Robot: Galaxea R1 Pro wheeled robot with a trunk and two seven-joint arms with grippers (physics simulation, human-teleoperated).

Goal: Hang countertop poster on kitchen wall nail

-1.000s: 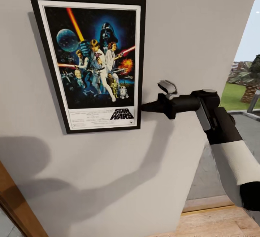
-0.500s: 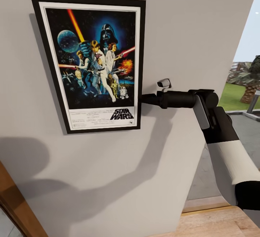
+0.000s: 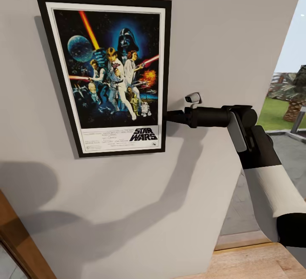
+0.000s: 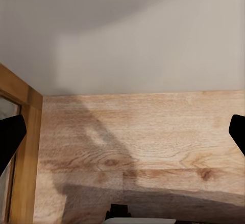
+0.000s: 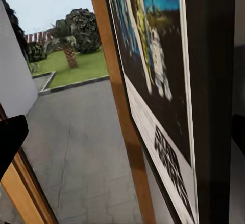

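Poster (image 3: 106,73) is set flat against the wall (image 3: 212,37).
Right gripper (image 3: 170,117) is spread wide at the frame edge — best drawn straight back.

Nail hidden behind poster (image 3: 111,73); right end effector (image 3: 169,117) fingertips unclear.

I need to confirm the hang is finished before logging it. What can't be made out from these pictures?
- The wall nail: hidden in the head view behind the poster.
- Right gripper grip: its tip meets the frame's right edge in the head view; whether the jaws clamp it cannot be told, and the right wrist view is too close.
- Left gripper: cut off in the left wrist view by both side edges.
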